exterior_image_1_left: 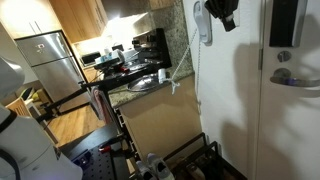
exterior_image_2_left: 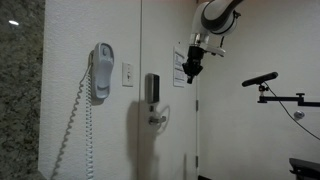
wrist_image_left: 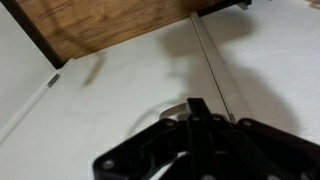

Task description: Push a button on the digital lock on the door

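Observation:
The digital lock [exterior_image_2_left: 152, 88] is a tall black panel on the white door [exterior_image_2_left: 170, 140], above the silver lever handle [exterior_image_2_left: 158, 120]. In an exterior view the lock [exterior_image_1_left: 285, 22] stands at the top right, over the handle [exterior_image_1_left: 290, 75] on the door [exterior_image_1_left: 290, 130]. My gripper [exterior_image_2_left: 192, 70] hangs from the arm, to the right of the lock and apart from it, near its top. It also shows between the handset and the lock [exterior_image_1_left: 222, 14]. In the wrist view the black fingers [wrist_image_left: 195, 108] are pressed together with nothing between them, and a silver curved piece [wrist_image_left: 172, 110] peeks out behind them.
A white wall handset [exterior_image_2_left: 100, 72] with a coiled cord and a white switch plate [exterior_image_2_left: 127, 74] hang on the white wall left of the door. The handset [exterior_image_1_left: 203, 25] is well apart from my gripper. A granite kitchen counter [exterior_image_1_left: 140, 90] and a camera stand [exterior_image_2_left: 265, 85] are nearby.

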